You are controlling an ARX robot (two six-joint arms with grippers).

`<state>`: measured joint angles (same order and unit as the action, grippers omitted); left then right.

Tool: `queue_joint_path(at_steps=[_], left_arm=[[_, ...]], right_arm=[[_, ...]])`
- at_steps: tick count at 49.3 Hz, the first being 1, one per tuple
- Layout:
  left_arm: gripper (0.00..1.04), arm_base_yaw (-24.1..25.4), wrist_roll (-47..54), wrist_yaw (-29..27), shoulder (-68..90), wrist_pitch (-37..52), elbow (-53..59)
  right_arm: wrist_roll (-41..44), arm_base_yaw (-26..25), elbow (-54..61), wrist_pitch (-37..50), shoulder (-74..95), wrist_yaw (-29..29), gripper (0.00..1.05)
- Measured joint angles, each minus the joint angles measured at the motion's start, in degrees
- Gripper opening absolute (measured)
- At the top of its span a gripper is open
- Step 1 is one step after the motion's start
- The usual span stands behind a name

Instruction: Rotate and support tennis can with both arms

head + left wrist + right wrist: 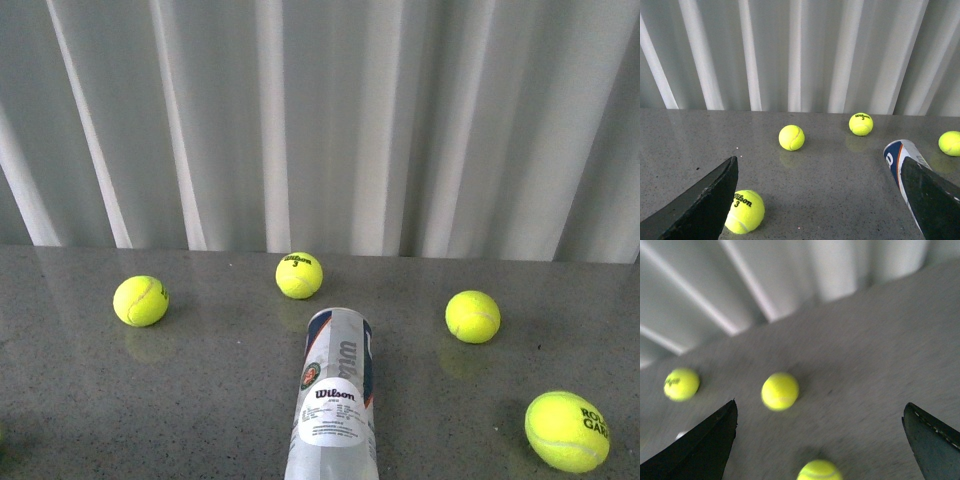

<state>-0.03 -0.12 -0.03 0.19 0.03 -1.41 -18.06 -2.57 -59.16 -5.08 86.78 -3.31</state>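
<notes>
Everything you can see of your robot comes from the two wrist cameras. The left gripper point(819, 161) shows you its left fingers point(702, 207): two flat black wedges, broad at the base and narrowing to blunt, squared-off tips. Their faces are matte and faintly grainy, and the inner edges catch the light as a paler, speckled strip. The right gripper point(820, 404) gives you the same shape. Its right fingers point(697, 452) are also black wedges, and they show crisply. Look along the upper edge of one of these and you will find a thin pale line dotted with small light specks.
</notes>
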Motion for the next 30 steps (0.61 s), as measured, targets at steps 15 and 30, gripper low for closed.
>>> queue_joint_path(at_steps=[15, 30], left_arm=[[0.98, 0.0, 0.0, 0.0, 0.0, 0.0, 0.0], [0.98, 0.0, 0.0, 0.0, 0.0, 0.0, 0.0]], right_arm=[[1.6, 16.5, -10.6, -9.2, 18.6, -6.1, 0.98], [6.7, 25.0, -15.3, -11.7, 28.0, -5.8, 0.98]])
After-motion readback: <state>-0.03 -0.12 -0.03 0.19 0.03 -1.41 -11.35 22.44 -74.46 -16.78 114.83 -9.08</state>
